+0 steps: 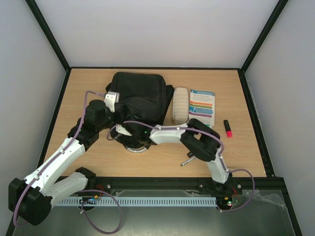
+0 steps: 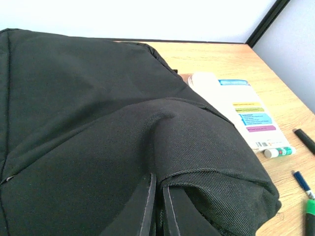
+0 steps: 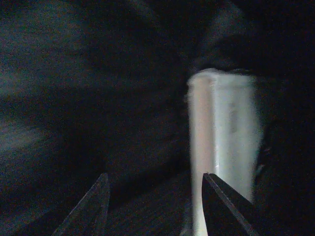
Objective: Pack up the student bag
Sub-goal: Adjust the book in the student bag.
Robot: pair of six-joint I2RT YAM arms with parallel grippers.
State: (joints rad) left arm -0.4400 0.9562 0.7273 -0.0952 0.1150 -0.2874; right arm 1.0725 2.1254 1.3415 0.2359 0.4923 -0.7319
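Note:
The student bag, a large black fabric backpack, lies in the middle of the table with its grey loop handle toward me. My left gripper is shut on a fold of the bag's fabric at its left edge and holds it raised. At the bag's near opening my right gripper reaches inside. In the right wrist view its jaws stand open in the dark interior with nothing between them. A pale upright object stands just behind the right finger.
Right of the bag lie a white pencil case and a colourful booklet. A red and black marker and a pen lie further right and nearer. The left wrist view also shows a glue stick and a green marker.

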